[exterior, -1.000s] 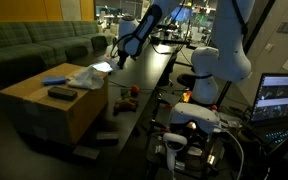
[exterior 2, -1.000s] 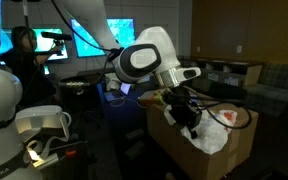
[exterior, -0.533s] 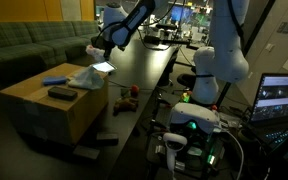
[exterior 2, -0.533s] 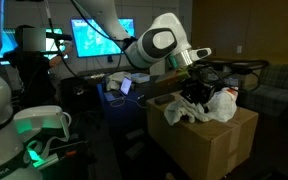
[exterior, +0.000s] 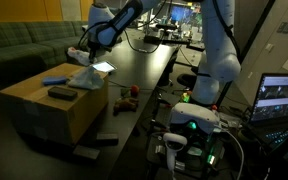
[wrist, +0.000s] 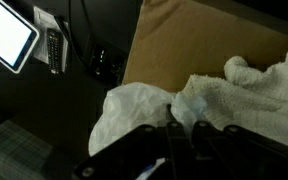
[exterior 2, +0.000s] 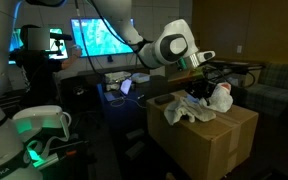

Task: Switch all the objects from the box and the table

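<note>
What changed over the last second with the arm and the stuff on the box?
The gripper swung from the table side to above the box, still shut on the white bag. Nothing was let go. The blue item and dark block on the box, and the red ball on the table, stayed put.

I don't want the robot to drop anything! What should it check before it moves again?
1. Gripper shut on the white bag: ok, fingers pinched together right at the bag.
2. Gripper over the box: ok.
3. Bag lifted clear of the box top: cannot tell, it bunches right under the fingers.
4. Red ball out of the way: ok, it lies on the table, apart from the arm.
5. Blue item and dark block moved off the box: not ok, both lie on its top.
</note>
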`<state>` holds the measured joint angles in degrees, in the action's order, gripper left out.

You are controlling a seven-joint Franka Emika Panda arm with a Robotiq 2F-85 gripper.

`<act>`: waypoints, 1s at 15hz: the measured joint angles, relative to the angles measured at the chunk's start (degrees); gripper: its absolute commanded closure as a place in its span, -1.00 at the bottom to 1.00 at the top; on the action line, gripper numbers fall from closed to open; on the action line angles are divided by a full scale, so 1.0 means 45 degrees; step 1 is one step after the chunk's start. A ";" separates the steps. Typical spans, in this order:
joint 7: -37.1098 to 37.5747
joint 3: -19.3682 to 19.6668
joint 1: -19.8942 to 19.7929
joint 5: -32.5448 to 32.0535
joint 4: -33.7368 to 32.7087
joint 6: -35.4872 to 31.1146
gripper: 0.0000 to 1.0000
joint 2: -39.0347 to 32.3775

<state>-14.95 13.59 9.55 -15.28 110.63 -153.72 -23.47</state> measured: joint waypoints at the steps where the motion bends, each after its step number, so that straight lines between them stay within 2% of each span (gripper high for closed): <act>1: -0.0159 -0.0474 -0.0383 0.0000 -0.0473 0.0087 0.84 -0.0372; 4: -0.0632 -0.1517 -0.1198 0.0000 -0.2000 0.0411 0.84 -0.1560; 7: -0.0989 -0.2091 -0.1604 0.0000 -0.3538 0.0807 0.84 -0.2702; 13: -0.1427 -0.2356 -0.1756 0.0000 -0.6131 0.1865 0.79 -0.4633; 14: -0.1481 -0.2356 -0.1756 0.0000 -0.6453 0.1999 0.62 -0.4884; 15: -0.1534 -0.2357 -0.1756 0.0000 -0.6732 0.2129 0.30 -0.5083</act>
<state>-21.85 2.98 1.65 -15.29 80.33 -144.14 -46.35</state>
